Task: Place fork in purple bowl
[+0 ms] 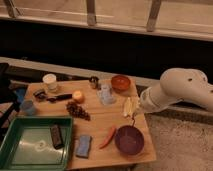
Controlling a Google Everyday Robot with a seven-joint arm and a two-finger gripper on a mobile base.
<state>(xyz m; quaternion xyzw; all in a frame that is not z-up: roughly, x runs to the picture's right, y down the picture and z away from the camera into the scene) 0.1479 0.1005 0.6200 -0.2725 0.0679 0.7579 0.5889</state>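
Observation:
The purple bowl is round, deep and dark, and stands at the near right corner of the wooden table. My white arm reaches in from the right. My gripper hangs over the table's right edge, just above and behind the purple bowl, next to a banana. A thin pale sliver under the gripper could be the fork; I cannot make it out for certain.
A smaller orange-red bowl stands at the back right. A red chili and a blue sponge lie left of the purple bowl. A green tray holds a dark bar. Grapes, a clear bottle and a white cup stand further back.

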